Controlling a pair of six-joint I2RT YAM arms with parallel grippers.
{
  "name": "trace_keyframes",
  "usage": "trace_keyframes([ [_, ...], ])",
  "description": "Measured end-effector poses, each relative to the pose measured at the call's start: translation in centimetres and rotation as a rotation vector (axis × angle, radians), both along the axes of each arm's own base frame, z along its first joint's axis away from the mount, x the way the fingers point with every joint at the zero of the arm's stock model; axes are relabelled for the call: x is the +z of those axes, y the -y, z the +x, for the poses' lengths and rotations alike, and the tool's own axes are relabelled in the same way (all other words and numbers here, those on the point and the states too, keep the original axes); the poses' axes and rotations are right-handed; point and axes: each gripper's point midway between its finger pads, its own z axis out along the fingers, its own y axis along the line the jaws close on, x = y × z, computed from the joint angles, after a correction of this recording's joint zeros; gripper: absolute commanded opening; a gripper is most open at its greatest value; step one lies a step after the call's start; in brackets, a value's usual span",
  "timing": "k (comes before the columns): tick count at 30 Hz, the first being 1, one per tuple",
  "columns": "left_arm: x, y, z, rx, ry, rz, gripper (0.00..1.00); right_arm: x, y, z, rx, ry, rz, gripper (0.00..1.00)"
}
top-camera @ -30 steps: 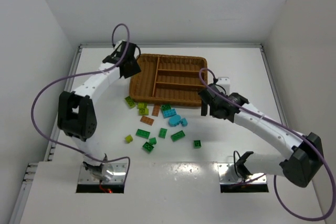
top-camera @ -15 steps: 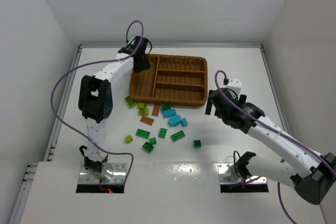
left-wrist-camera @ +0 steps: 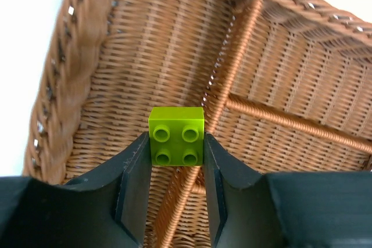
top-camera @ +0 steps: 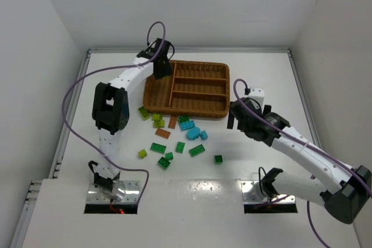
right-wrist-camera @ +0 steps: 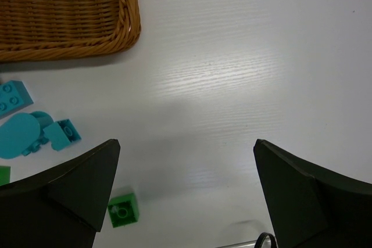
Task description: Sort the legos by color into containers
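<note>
On the white table (top-camera: 192, 187), just past the two arm bases, the loose legos lie scattered left of centre. Nearest are the dark green bricks (top-camera: 164, 162), about half a dozen in a loose band. One lone green brick (top-camera: 218, 158) sits apart to the right, and a small yellow-green piece (top-camera: 142, 153) lies at the band's left end.

A little farther, the cyan bricks (top-camera: 193, 132) huddle together. Two brown-orange bricks (top-camera: 163, 133) lie to their left. A few more yellow-green bricks (top-camera: 157, 119) lie near the tray's near left corner.

To the right of the cyan cluster, the right gripper (right-wrist-camera: 187, 143) hangs over bare table, just off the tray's near right corner. Its jaws stand wide apart with nothing between them.

Beyond that sits the wicker tray (top-camera: 192, 63), with one tall section on the left and three long narrow sections to the right.

Farthest off, the left gripper (left-wrist-camera: 174, 137) reaches over the far left part of the tray. Its jaws are clamped on a yellow-green two-by-two brick (left-wrist-camera: 176, 121), studs facing the wrist camera, held clear above the wicker floor. From here it seems to hang about over the divider edging the tall section, though I cannot say for sure which compartment lies under it. A purple cable (top-camera: 72, 94) loops off that arm.
</note>
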Motion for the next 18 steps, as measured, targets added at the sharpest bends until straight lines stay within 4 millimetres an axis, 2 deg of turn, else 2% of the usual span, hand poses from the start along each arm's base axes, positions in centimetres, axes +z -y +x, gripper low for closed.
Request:
trace_keyframes([
  [1,0.0,0.2,-0.1,-0.003,-0.002,0.002,0.00,0.0,0.0,0.0,0.001,0.000,0.000,1.00],
  [2,-0.1,0.2,-0.2,-0.003,-0.005,0.005,0.07,0.0,0.0,0.0,0.003,-0.002,0.001,1.00],
  [4,-0.4,0.4,-0.3,-0.006,-0.013,0.009,0.30,0.0,-0.1,0.0,0.005,-0.004,0.003,1.00],
  [5,-0.6,0.3,-0.3,-0.005,-0.019,0.013,0.57,0.0,-0.1,-0.1,0.006,-0.004,0.004,1.00],
  [6,-0.8,0.3,-0.2,-0.007,-0.023,0.019,0.68,-0.1,-0.2,-0.1,0.007,-0.006,0.005,1.00],
  [8,-1.1,0.3,-0.1,-0.013,-0.029,0.026,0.84,-0.1,-0.2,-0.1,0.010,-0.007,0.009,1.00],
  [11,-1.1,0.0,-0.6,-0.020,-0.045,0.041,0.83,0.0,-0.2,-0.1,0.010,-0.005,0.011,1.00],
  [12,-0.8,-0.1,-0.8,-0.021,-0.046,0.047,0.77,0.0,-0.2,-0.1,0.011,-0.005,0.012,1.00],
  [14,0.0,-0.8,-1.6,-0.010,-0.035,0.063,0.73,0.0,-0.3,-0.2,0.012,-0.006,0.014,1.00],
  [18,2.7,-4.0,-6.2,0.036,-0.031,0.092,0.61,-0.2,-0.3,-0.2,0.016,-0.012,0.017,1.00],
])
